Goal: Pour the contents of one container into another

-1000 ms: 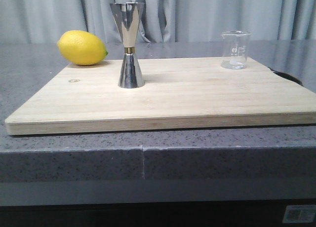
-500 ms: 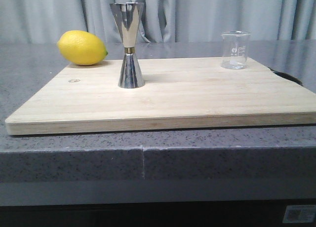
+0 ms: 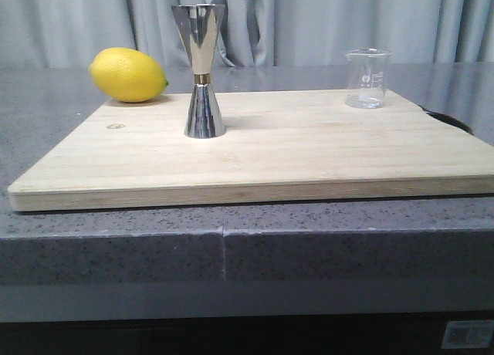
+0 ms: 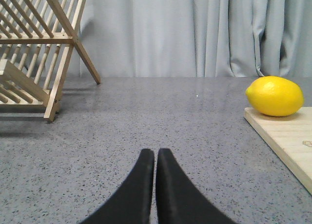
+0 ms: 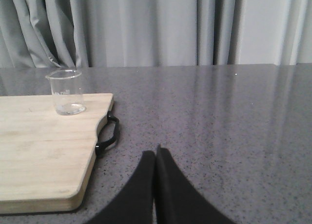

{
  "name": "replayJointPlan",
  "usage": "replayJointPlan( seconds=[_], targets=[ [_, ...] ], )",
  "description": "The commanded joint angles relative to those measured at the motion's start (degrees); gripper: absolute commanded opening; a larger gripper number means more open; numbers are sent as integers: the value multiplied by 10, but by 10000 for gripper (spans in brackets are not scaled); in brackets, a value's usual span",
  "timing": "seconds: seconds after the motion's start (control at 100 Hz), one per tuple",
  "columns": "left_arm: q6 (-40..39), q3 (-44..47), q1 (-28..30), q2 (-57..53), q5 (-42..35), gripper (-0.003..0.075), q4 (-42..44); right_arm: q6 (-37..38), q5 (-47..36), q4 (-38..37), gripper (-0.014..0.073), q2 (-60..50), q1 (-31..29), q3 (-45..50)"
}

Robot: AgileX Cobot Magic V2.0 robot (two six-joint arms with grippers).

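Note:
A small clear glass beaker [image 3: 368, 78] with white marks stands upright at the far right of the wooden board [image 3: 309, 150]; it also shows in the right wrist view as the beaker [image 5: 67, 92]. The shiny steel hourglass jigger [image 3: 202, 69] with a gold waist band stands upright on the board's left half. Neither arm appears in the front view. My left gripper [image 4: 155, 153] is shut and empty over bare counter left of the board. My right gripper [image 5: 155, 152] is shut and empty over the counter right of the board.
A yellow lemon [image 3: 128, 75] rests at the board's far left corner, seen also as the lemon [image 4: 275, 95]. A wooden dish rack [image 4: 36, 53] stands on the grey counter farther left. The board's black handle [image 5: 108, 134] juts out at its right edge.

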Motion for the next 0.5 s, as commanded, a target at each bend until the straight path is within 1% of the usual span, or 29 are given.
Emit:
replayJointPlan(
  seconds=[0.0,0.49],
  targets=[
    [0,16,-5,-11,-2,-19,-3,-1,-36,0,-70,-10,2,3],
    [0,16,-5,-11,-2,-19,-3,-1,-8,0,-70,-10,2,3]
  ],
)
